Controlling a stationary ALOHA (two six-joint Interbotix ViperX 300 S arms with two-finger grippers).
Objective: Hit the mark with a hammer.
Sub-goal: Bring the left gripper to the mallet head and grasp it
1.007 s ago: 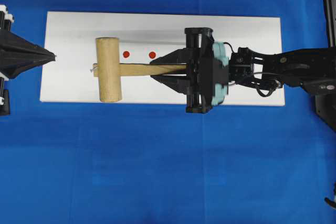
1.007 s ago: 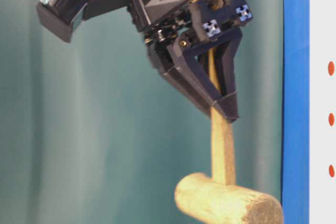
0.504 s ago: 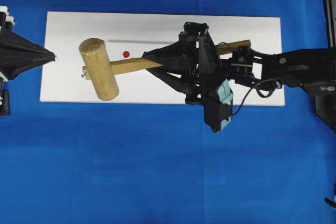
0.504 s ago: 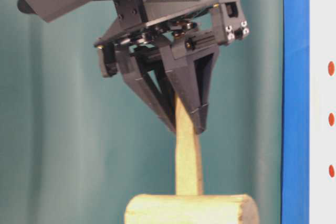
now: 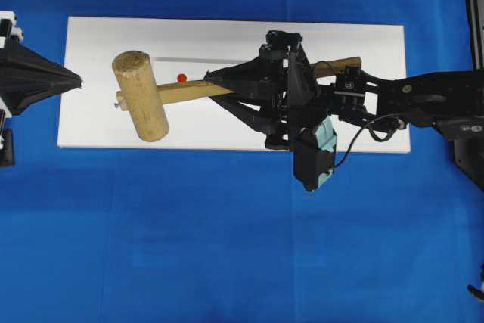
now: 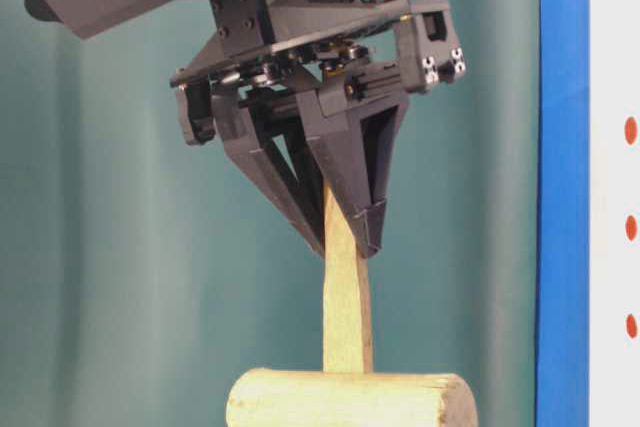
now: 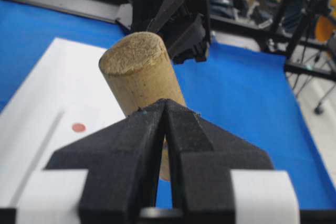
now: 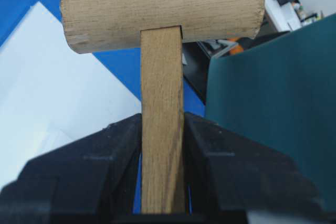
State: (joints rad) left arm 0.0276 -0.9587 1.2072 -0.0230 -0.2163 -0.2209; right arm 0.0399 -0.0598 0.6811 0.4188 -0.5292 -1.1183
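Right gripper (image 5: pixel 215 90) jaws are clamping the hammer (image 5: pixel 151 96) mid-handle, head hanging over the white board (image 5: pixel 227 35) beside the red mark (image 5: pixel 181 77). Likely stiff, light, head-heavy; gripping nearer the head would steady it. Left gripper (image 5: pixel 76 79) jaws are sitting closed, empty.

The pale plain-wood hammer (image 5: pixel 144 97) looks unvarnished and matt, its cylindrical head's end face rough and fibrous. The black right gripper (image 5: pixel 227 90) looks like matt, grainy plastic. The flat white board (image 5: pixel 106 51) appears smooth; the blue cloth (image 5: pixel 227 232) dull.
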